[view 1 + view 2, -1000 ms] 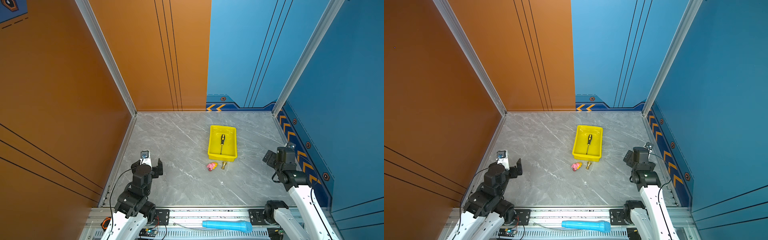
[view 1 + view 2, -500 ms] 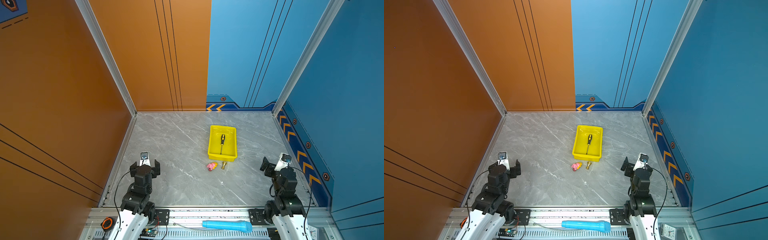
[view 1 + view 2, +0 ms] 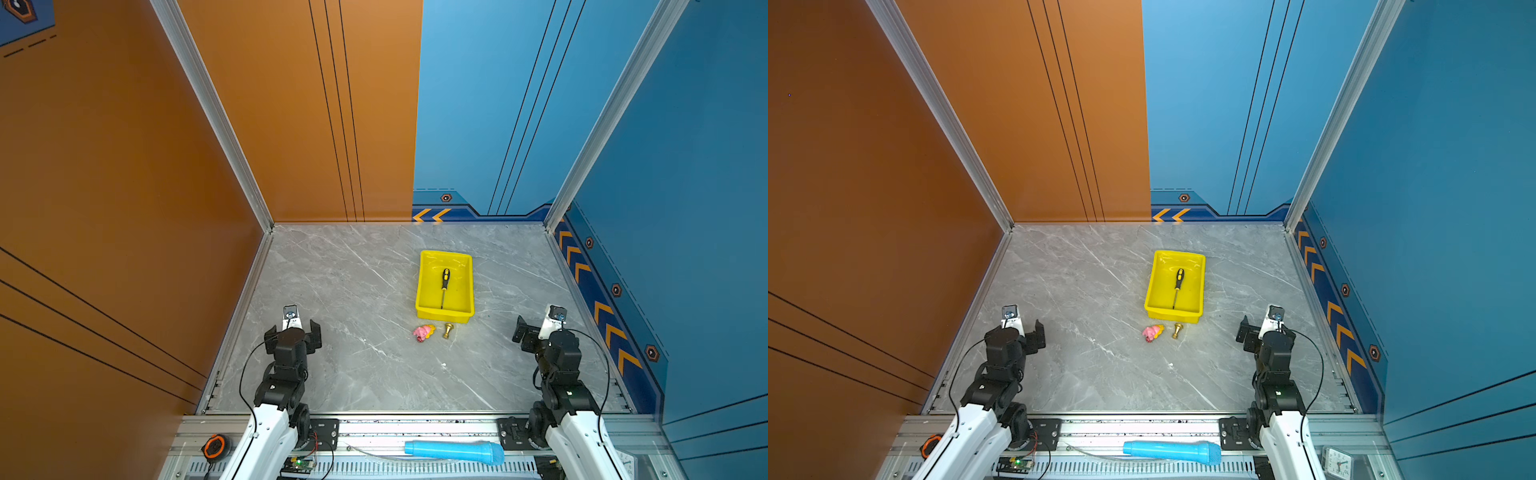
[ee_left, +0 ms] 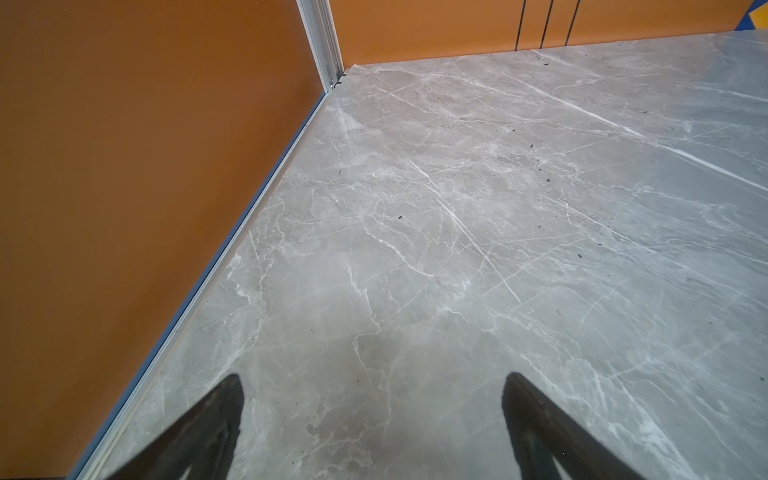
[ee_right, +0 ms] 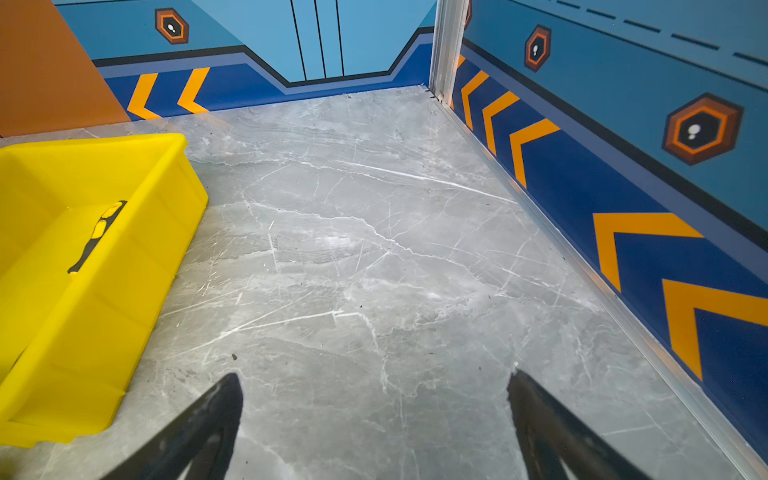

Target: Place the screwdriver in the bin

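In both top views the bin [image 3: 444,318] is sitting on the grey marbled table [image 3: 353,291], right of the middle; the screwdriver [image 3: 444,286] is lying inside it on the bin's floor, with the black-and-yellow handle pointing to the far wall and the thin shaft running toward the bin's near wall; a pink toy [image 3: 423,332] and a gold piece [image 3: 448,329] are lying on the table just beside that near wall, apart from each other; the left hand [image 3: 293,330] is hovering near the table's left edge, released and well apart from the bin; the right hand [image 3: 538,332] is hovering near the right edge, also released and grasping nothing; a light blue cylinder [image 3: 455,451] is lying on the rail in front of the table, between the two arm bases.

In the left wrist view the left hand [image 4: 374,376] is showing its two dark fingers [image 4: 208,424] spread wide, with only bare table between them; an orange wall [image 4: 145,166] is running alongside.

In the right wrist view the right hand [image 5: 374,374] is holding its fingers [image 5: 548,424] wide apart over bare table; the bin [image 5: 104,332] is standing off to one side of them, not between them; the screwdriver [image 5: 97,235] is lying inside it, with only its handle showing above the bin's wall.
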Controlling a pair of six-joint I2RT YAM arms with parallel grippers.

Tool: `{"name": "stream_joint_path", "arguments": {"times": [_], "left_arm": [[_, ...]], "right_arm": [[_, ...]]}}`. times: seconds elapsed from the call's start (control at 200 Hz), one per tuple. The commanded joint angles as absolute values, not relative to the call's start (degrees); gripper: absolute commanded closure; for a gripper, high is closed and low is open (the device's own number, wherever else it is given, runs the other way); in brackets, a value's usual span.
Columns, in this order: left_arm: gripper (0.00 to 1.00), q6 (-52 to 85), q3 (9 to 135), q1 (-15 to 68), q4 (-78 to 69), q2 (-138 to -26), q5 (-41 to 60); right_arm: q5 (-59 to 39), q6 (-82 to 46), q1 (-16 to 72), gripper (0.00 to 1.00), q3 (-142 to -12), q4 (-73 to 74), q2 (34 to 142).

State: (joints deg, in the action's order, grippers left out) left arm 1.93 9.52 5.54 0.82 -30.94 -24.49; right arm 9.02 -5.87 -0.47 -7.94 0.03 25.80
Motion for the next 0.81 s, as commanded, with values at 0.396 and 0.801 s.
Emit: {"name": "stream_joint_path", "arguments": {"times": [0.396,0.801], "left_arm": [[0.02,1.7,14.3,1.4,-25.1,-58.0,-13.9],[0.02,2.1,20.3,1.4,-33.8,-72.7,-12.3]], "right_arm": [[9.1,-2.1,2.8,0.0,-9.0,25.7,47.7],[12.3,-2.1,6.8,0.0,-16.5,34.9,65.9]]}}
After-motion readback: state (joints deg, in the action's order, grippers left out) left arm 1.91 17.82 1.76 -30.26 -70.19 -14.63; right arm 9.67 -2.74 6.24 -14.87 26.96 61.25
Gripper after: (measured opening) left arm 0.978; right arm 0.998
